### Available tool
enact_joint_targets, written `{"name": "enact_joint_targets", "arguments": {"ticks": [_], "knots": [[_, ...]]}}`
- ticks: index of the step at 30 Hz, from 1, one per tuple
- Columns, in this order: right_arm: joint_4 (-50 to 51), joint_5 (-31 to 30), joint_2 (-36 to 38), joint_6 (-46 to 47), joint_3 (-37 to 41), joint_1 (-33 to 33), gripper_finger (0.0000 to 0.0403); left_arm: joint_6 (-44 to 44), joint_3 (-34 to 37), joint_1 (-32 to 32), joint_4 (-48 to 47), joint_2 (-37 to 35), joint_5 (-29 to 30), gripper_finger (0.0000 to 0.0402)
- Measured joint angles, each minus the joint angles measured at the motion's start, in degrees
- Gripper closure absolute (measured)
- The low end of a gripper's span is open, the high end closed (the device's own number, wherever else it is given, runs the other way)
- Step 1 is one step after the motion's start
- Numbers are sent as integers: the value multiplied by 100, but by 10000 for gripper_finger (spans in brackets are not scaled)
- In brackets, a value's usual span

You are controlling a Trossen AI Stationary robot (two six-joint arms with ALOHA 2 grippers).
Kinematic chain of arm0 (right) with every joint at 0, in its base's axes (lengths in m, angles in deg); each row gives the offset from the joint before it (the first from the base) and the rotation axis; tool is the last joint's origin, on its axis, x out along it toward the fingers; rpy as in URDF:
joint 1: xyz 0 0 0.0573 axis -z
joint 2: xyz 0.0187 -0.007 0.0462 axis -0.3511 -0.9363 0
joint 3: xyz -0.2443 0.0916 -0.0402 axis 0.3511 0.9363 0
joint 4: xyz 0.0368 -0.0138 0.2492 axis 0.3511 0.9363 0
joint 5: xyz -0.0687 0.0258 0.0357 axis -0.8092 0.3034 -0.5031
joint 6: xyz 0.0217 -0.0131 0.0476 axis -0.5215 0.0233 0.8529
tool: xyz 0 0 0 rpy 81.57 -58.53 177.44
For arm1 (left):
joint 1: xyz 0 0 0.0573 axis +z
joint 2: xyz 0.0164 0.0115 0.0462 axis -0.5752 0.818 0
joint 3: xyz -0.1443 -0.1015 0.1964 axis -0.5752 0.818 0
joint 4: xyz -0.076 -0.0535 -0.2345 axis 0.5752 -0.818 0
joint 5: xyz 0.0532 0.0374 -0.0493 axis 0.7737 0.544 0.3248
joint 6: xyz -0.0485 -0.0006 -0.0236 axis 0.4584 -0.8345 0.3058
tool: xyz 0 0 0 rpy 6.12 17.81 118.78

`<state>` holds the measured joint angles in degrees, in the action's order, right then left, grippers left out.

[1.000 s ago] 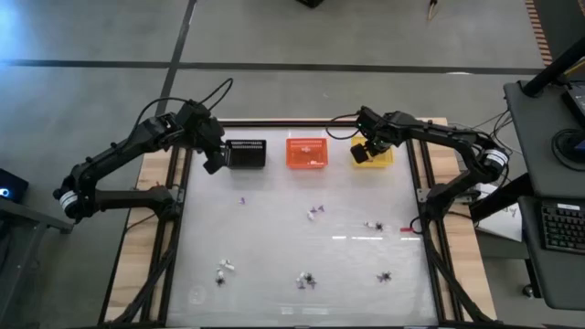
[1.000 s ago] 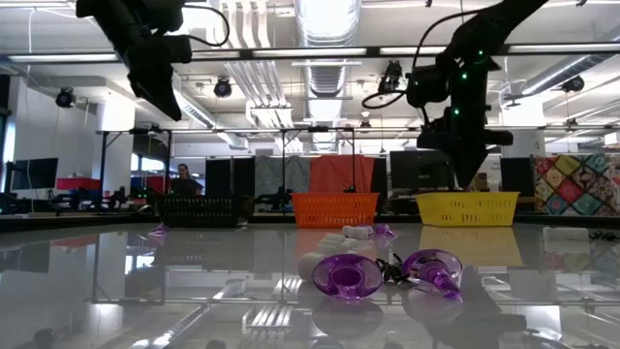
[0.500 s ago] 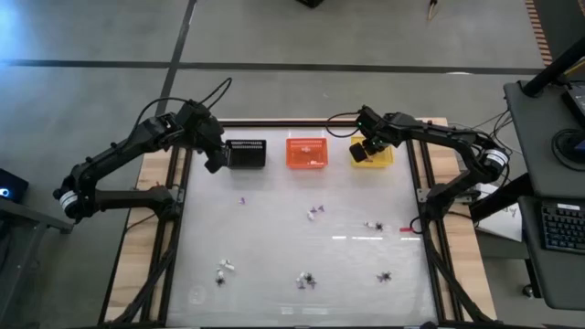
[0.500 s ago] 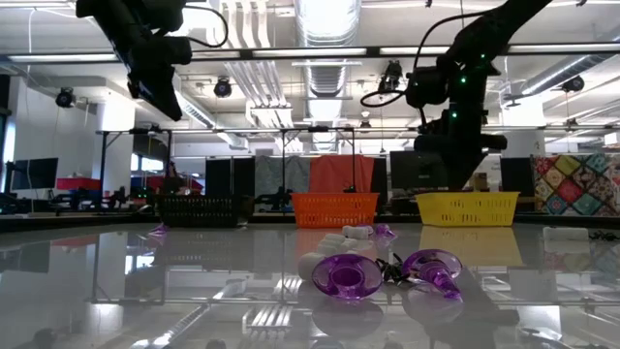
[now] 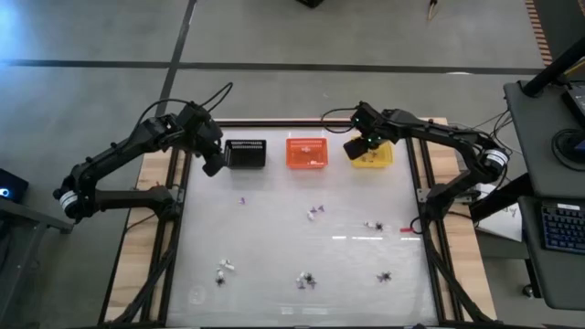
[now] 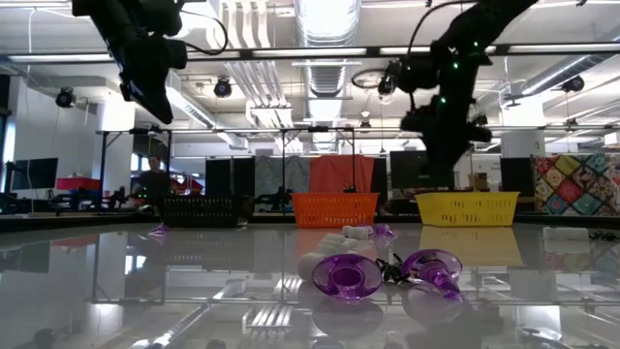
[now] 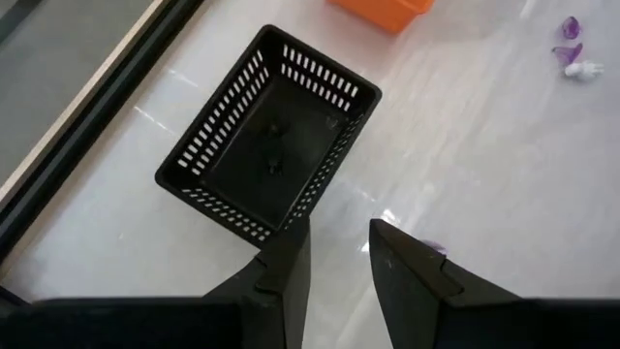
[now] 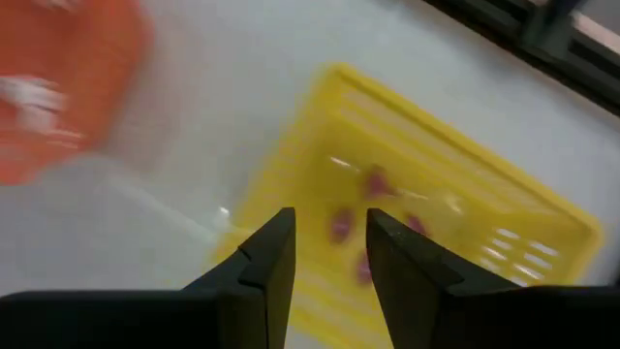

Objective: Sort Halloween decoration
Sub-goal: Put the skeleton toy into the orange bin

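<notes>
A: Where is the right gripper (image 5: 358, 146)?

B: Raised over the near-left corner of the yellow basket (image 5: 375, 155), arm bent in from the table's right edge. Its fingers (image 8: 263, 254) stand apart with nothing between them; purplish pieces (image 8: 342, 224) lie in the basket just beyond them.

A: And the left gripper (image 5: 213, 162)?

B: Held high just beside the black basket (image 5: 245, 153), on the side away from the orange basket (image 5: 306, 152). Its fingers (image 7: 287, 267) are parted a little and empty, and small dark bits (image 7: 274, 165) sit on that basket's floor.

A: Room to move?

B: Plenty. The three baskets line the far edge; toward the near edge the glossy tabletop (image 5: 274, 238) is mostly bare. The remaining Halloween decorations (image 5: 316, 212) are scattered well apart from both grippers, a purple ring (image 6: 346, 276) nearest the front.
</notes>
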<state>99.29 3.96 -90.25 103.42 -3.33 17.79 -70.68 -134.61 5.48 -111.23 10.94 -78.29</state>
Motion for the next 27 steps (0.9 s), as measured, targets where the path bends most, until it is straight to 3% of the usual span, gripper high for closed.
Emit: {"name": "enact_joint_targets", "arguments": {"ticks": [9,20,27], "knots": [[401,138,0,542,-531,-930,282,-23,2,0,8,0,-128,311],[646,133,-4,2292,-451,-2233,282,-139,11,-309,-149,-4,-1796,311],[3,127,-116,3520,-451,-3071,282,-131,11,-836,-274,-7,-1767,311]]}}
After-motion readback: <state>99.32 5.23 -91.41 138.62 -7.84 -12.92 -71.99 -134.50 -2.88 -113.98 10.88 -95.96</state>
